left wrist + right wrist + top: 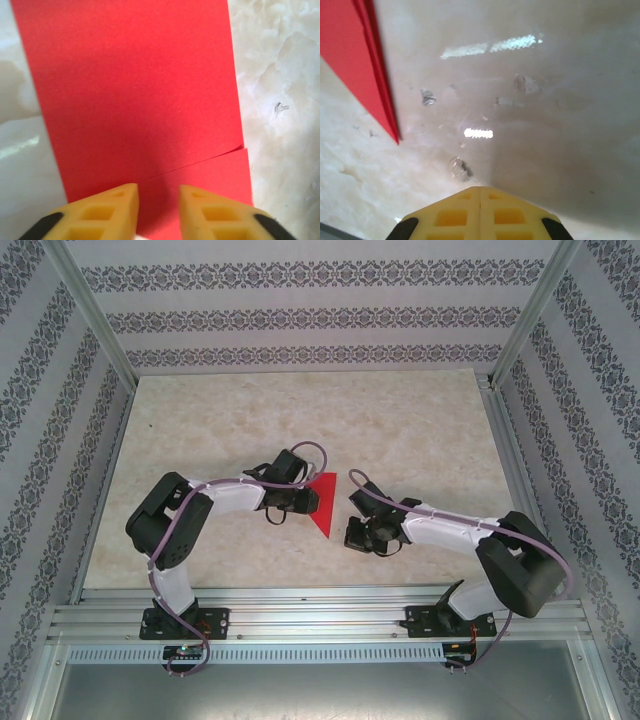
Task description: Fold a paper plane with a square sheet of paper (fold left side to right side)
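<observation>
The left gripper (158, 191) is standing with its jaws apart, gripping nothing, right over the sheet of paper (135, 85), which is lying folded on the table (280, 100). Whether the fingertips are pressing on it I cannot tell. A flap edge is crossing the red just ahead of them. The right gripper (480, 192) is sitting closed on nothing, near the paper's sharp tip but apart from it. The paper is looking very light, thin and limp, so it is probably sliding easily on the glossy table and creasing wrongly if pinched hard. I am judging the best hold to be a free left edge or corner, with the other gripper pinning the paper flat beside the crease.
</observation>
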`<state>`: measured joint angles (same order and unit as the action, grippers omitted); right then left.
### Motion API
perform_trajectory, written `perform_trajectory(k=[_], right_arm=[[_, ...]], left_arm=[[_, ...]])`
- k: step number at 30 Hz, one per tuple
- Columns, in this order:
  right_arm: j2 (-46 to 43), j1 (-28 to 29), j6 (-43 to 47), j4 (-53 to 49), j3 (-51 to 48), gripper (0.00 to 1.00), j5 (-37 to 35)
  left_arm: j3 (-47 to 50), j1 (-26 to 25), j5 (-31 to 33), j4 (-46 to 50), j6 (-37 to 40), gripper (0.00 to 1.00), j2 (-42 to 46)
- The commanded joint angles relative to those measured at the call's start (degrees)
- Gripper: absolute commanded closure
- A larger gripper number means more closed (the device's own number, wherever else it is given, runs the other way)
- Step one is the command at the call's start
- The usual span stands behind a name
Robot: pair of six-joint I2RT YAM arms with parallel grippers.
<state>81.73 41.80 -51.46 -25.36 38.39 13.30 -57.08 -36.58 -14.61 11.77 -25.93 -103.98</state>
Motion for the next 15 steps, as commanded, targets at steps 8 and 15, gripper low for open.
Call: perform_trajectory(k=[8,15], right_arm=[[0.11,-3.47,13.34,11.24,7.32,0.75,-0.48],[9.40,-4.73,17.14,12.81,12.89,0.62,1.02]], left_arm=[[1.39,7.30,-4.61,2.71,-3.28,0.40,13.55],[6.75,12.49,-11.23,-2.00,-10.40,0.32,12.13]])
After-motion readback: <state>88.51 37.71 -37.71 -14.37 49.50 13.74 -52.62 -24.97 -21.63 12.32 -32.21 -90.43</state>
